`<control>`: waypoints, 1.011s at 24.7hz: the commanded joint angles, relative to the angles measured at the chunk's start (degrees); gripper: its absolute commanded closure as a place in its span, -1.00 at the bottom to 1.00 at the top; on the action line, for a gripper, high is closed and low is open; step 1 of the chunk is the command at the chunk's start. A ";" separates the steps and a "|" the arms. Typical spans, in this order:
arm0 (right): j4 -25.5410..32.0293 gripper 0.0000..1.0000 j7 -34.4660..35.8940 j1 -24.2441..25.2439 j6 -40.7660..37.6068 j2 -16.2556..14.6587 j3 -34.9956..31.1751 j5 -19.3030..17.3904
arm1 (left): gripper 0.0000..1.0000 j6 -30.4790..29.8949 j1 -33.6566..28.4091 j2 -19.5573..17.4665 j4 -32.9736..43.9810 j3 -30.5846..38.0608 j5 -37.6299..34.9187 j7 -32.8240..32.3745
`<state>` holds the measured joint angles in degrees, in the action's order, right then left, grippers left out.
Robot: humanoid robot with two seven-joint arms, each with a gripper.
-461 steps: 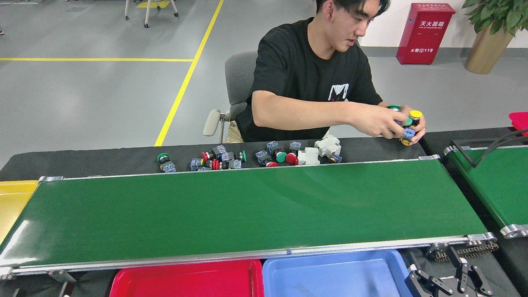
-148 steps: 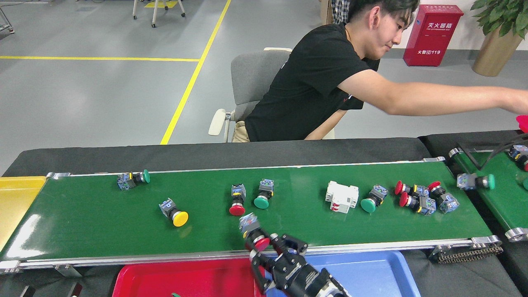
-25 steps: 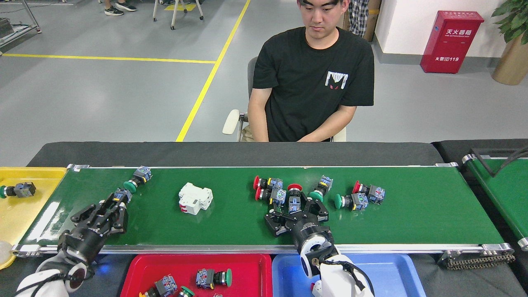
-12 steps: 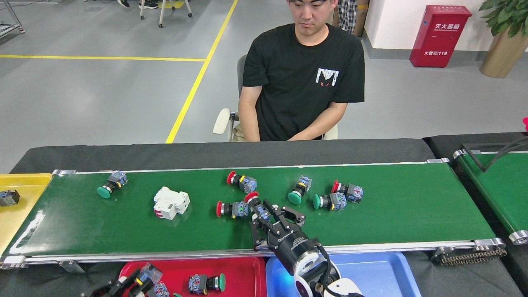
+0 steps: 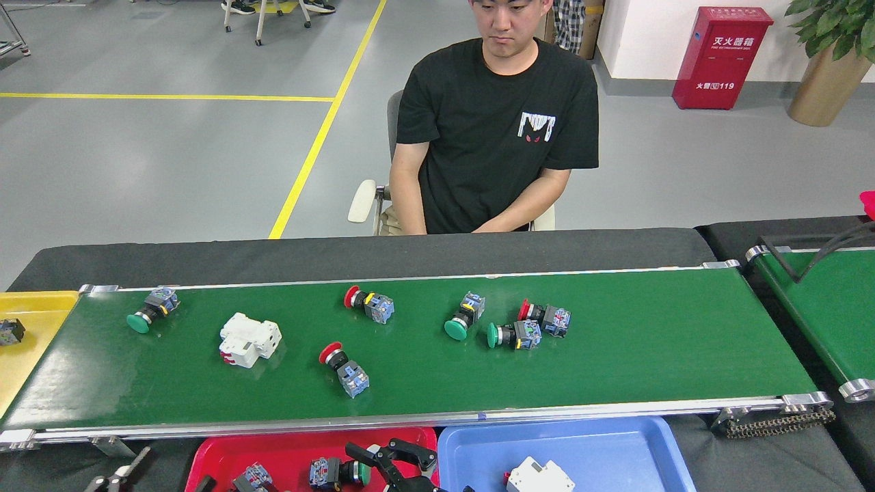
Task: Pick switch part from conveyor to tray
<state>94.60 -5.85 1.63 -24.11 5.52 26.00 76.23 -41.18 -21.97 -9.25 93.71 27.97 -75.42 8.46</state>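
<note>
The conveyor [image 5: 615,369] carries several switch parts. Green-capped ones lie at the left [image 5: 152,309] and right of centre [image 5: 465,316], with a green [image 5: 513,335] and red [image 5: 547,318] pair beside the latter. Red-capped ones lie mid-belt [image 5: 369,304] and near the front rail [image 5: 344,369]. The red tray [image 5: 301,444] holds a green-capped switch [image 5: 338,471] and another part [image 5: 249,476]. My right gripper [image 5: 389,456] hangs open over the red tray's right end, with nothing seen between its fingers. Only a dark tip of my left gripper [image 5: 204,484] shows at the bottom edge.
A white breaker [image 5: 249,339] lies on the belt at the left; another [image 5: 540,475] sits in the blue tray [image 5: 615,451]. A yellow tray [image 5: 31,321] holds one part at the belt's left end. A person sits behind the belt. A second green belt [image 5: 827,314] stands at the right.
The parts have ridden left on the belt. My right gripper pulled back off the belt to above the red tray. My left gripper moved almost out of view. One red-capped switch lies turned near the front.
</note>
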 commanded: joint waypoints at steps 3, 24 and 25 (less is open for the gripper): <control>5.07 -1.00 2.77 6.72 10.92 0.10 -10.53 -0.21 | -1.00 0.58 0.70 -1.39 -1.16 0.68 -0.08 0.24; 4.28 -1.00 12.17 14.19 24.19 -4.55 -21.52 -0.03 | -1.00 0.40 32.78 -15.71 -38.08 -10.39 -8.43 1.82; 4.10 -1.00 12.17 14.28 24.19 -4.55 -21.43 -0.03 | -1.00 0.40 33.39 -15.80 -38.60 -11.27 -8.43 1.82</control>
<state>98.27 5.77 15.92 0.08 1.31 4.63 76.28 -40.84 10.32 -24.03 55.20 17.10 -83.77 9.75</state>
